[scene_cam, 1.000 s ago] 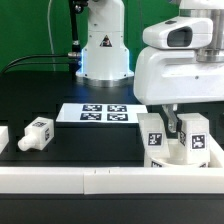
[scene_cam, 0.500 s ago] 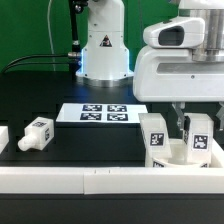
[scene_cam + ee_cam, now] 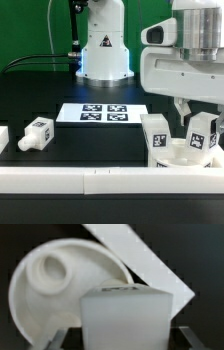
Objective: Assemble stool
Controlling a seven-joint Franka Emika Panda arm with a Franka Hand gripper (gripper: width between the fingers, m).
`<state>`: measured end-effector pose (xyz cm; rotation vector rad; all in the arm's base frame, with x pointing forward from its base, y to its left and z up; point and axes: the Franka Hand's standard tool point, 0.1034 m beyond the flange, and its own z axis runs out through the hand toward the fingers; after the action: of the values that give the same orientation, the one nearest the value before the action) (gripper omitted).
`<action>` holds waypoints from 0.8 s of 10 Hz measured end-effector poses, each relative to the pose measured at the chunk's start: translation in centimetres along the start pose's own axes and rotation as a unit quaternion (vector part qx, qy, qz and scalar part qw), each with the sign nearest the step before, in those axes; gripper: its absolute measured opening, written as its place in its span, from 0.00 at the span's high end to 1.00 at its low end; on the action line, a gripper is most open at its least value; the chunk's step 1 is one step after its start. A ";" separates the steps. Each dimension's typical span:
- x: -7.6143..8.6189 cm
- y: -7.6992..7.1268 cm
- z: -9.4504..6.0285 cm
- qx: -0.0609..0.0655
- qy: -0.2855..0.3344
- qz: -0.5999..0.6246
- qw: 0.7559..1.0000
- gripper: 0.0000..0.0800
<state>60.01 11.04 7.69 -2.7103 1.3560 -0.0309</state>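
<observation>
The round white stool seat (image 3: 183, 157) lies at the exterior view's right, against the front rail. One tagged leg (image 3: 155, 140) stands upright in it. My gripper (image 3: 196, 118) is shut on a second tagged leg (image 3: 207, 134), which stands slightly tilted on the seat's right side. In the wrist view this leg (image 3: 125, 314) fills the middle between my fingers (image 3: 68, 339), with the seat (image 3: 45, 286) and an open socket recess (image 3: 52, 269) beyond it. A third leg (image 3: 37, 132) lies loose on the table at the left.
The marker board (image 3: 103, 113) lies flat mid-table. A long white rail (image 3: 90, 181) runs along the front, and shows as a diagonal strip in the wrist view (image 3: 140, 258). Another white part (image 3: 2, 137) sits at the far left edge. The robot base (image 3: 103, 45) stands behind.
My hand has turned in place and closed on the held leg. The seat and the other leg crept slightly right.
</observation>
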 end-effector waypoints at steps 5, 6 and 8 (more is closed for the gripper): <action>0.2 0.0 -0.1 0.007 -0.006 0.184 0.983 0.58; 0.3 0.0 -0.2 0.009 -0.009 0.242 0.970 0.58; 0.2 0.0 -0.1 0.019 -0.014 0.396 0.918 0.58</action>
<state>60.15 10.88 7.80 -1.9207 2.2848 0.0509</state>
